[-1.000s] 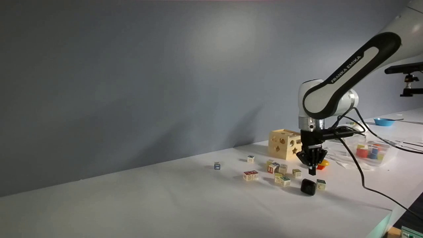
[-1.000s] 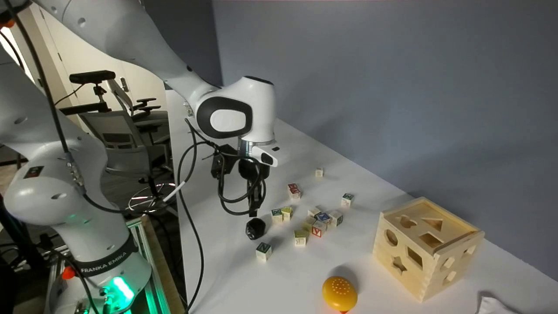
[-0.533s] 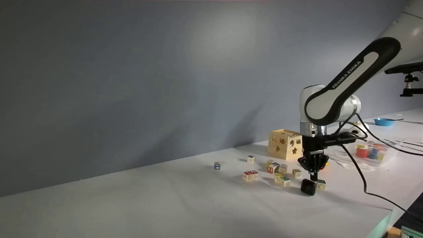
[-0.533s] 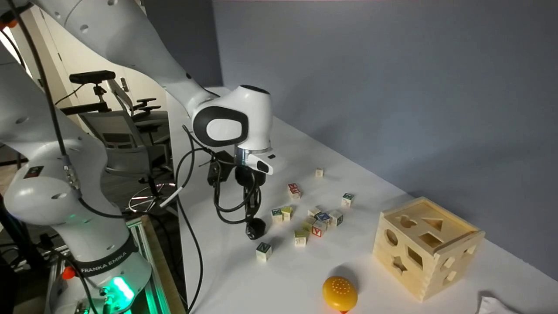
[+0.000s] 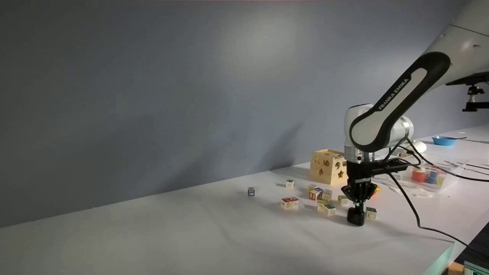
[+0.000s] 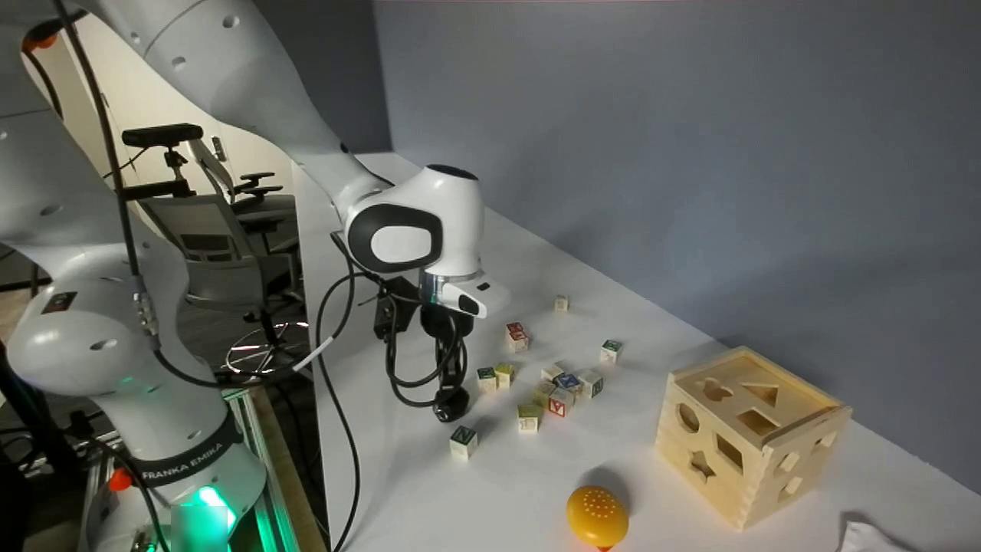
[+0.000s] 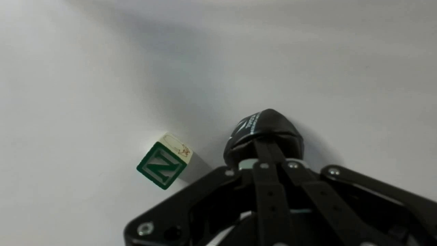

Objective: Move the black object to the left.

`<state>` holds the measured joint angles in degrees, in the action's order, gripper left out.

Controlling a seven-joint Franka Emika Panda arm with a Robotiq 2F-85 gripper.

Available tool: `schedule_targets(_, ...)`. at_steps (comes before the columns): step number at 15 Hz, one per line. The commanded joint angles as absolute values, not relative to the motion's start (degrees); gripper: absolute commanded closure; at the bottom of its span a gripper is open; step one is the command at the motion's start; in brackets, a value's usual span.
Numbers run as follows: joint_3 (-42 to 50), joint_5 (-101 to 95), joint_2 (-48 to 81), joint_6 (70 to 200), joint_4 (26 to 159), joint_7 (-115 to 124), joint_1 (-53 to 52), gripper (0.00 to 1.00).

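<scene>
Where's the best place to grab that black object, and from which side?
Grip the black object by its rounded sides, probably from straight above: it's chunky, and creased on top where the closed gripper appears to meet it. I'd open the jaws first, then straddle it; the N block stands apart, leaving some room.

The black object (image 7: 271, 123) looks creased, faintly shiny and leather-like, the gripper (image 7: 268, 140) matt with bright metal screws (image 7: 145, 228), the letter block (image 7: 162, 165) painted wood, the shape box (image 6: 749, 468) smooth bare wood, the yellow dome (image 6: 598, 517) dotted plastic, the arm (image 6: 253, 84) smooth glossy plastic, and the tabletop (image 5: 191, 236) smooth and matt
</scene>
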<state>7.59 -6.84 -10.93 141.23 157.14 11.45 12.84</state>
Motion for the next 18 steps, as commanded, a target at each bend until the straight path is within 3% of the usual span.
schedule_targets(1,7.7,-6.5,-11.0,141.9,157.1,11.5,12.6,1.0)
schedule_targets(10,6.7,-4.0,-28.7,127.0,158.4,10.6,12.3,1.0)
schedule_targets(11,6.3,-4.1,-30.7,124.4,158.0,10.7,12.2,0.74)
schedule_targets(13,5.1,-4.6,-34.6,119.7,157.3,10.3,11.8,0.68)
schedule_targets(18,3.3,-5.7,-40.4,110.2,152.7,7.0,10.4,0.34)
